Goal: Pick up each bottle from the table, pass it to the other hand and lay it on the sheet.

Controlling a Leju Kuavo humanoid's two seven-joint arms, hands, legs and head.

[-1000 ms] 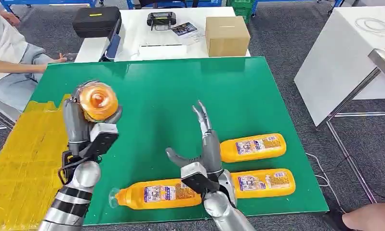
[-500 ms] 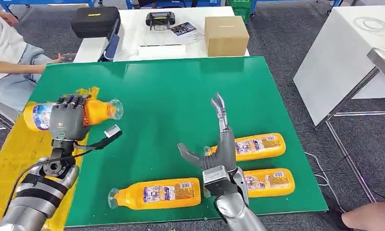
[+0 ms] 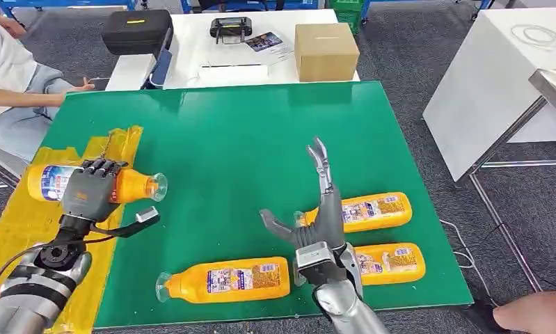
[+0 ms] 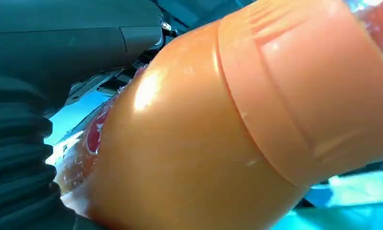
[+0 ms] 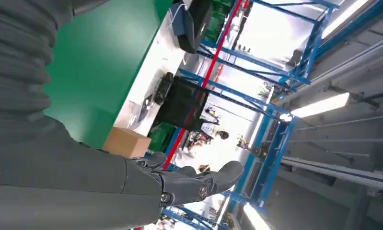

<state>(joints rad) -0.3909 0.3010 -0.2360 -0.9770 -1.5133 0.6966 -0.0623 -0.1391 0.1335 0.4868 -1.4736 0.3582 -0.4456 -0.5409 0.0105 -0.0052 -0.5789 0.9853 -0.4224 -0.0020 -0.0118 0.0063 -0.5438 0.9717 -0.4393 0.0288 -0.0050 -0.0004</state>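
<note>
Step in hand: laying down — the left hand [image 3: 89, 189] has its fingers clamped round the held bottle [image 3: 132, 185], carried on its side above the far part of the yellow sheet [image 3: 24, 229].
Held bottle: cap end out over the green mat [image 3: 247, 139], base end out over the yellow sheet; the left wrist view has its orange body [image 4: 218, 134] pressed right up against the hand. Whether it touches the sheet I cannot tell.
Right hand: the right hand [image 3: 316, 209] stands upright on the far side of the green mat from the yellow sheet, fingers apart, nothing in them; the right wrist view shows the same spread fingers [image 5: 194, 184].
Next move, my call: lower the bottle flat onto the yellow sheet, all of it past the mat's edge, then loosen the fingers without rolling it.
Bottle count: four orange bottles — one held, three lying on the green mat.
Nearest to the sheet: lone bottle [image 3: 226, 280], along the mat's near edge.
Farthest from the sheet: a pair, far bottle [image 3: 365, 211] and near bottle [image 3: 390, 262], just beyond the right hand.
Sheets: one.
After that, I reckon: three bottles left to fetch.
</note>
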